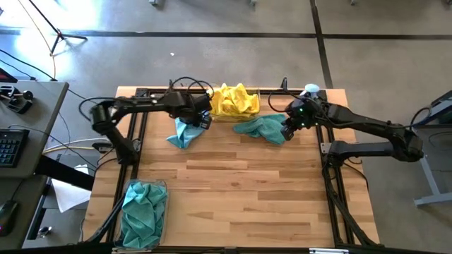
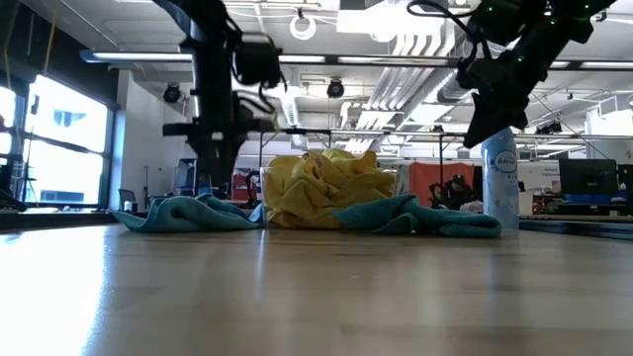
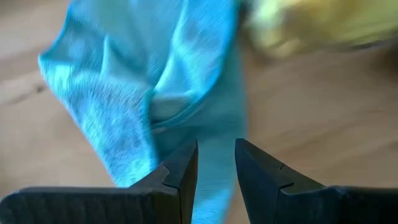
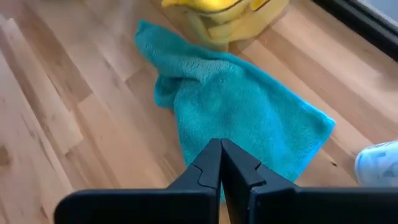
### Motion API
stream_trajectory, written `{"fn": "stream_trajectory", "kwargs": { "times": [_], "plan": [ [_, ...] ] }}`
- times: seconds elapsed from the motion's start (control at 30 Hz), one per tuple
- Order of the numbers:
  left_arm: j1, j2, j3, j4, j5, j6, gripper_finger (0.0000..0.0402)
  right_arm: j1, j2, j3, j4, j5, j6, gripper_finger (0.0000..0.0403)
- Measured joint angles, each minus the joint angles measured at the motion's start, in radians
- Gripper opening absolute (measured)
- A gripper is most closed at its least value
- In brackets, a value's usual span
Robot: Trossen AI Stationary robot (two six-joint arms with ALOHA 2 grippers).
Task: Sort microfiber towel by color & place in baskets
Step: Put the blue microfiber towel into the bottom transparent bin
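Observation:
Two teal towels lie flat on the wooden table near its far edge. My left gripper [image 3: 216,152] points steeply down, open, just above the left teal towel [image 1: 185,132]; whether it touches the cloth does not show. My right gripper [image 4: 221,146] is shut on nothing, raised [image 2: 482,138] above the near right part of the right teal towel [image 1: 263,128]. Between the two towels, at the far edge, a clear basket [image 2: 394,183] holds bunched yellow towels [image 1: 235,101]. A second clear basket [image 1: 129,187] at the near left corner holds teal towels [image 1: 145,212].
A white-and-blue spray bottle [image 2: 501,178] stands at the far right, just behind my right gripper. The right teal towel's edge reaches the yellow basket. Bare wood [image 1: 240,197] spreads over the middle and near right of the table.

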Motion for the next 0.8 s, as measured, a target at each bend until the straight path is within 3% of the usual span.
{"fn": "stream_trajectory", "kwargs": {
  "times": [0.27, 0.53, 0.63, 0.73, 0.8],
  "plan": [
    [0.036, 0.167, 0.000, -0.026, 0.020, -0.033, 0.0094, 0.000, -0.009, -0.014, 0.008, -0.073, -0.044, 0.0004],
    [0.038, 0.301, 0.005, -0.027, 0.057, -0.032, 0.0092, 0.000, -0.009, -0.014, 0.016, -0.079, -0.060, 0.0004],
    [0.015, 0.320, 0.005, -0.030, 0.085, -0.032, 0.0068, 0.000, -0.009, -0.014, 0.016, -0.082, -0.060, 0.0004],
    [-0.031, 0.308, 0.003, -0.031, 0.110, -0.040, 0.0017, 0.000, -0.009, -0.014, 0.016, -0.083, -0.060, 0.0004],
    [-0.062, 0.284, 0.001, -0.027, 0.122, -0.063, 0.0009, 0.000, -0.009, -0.014, 0.018, -0.083, -0.060, 0.0004]
  ]
}}
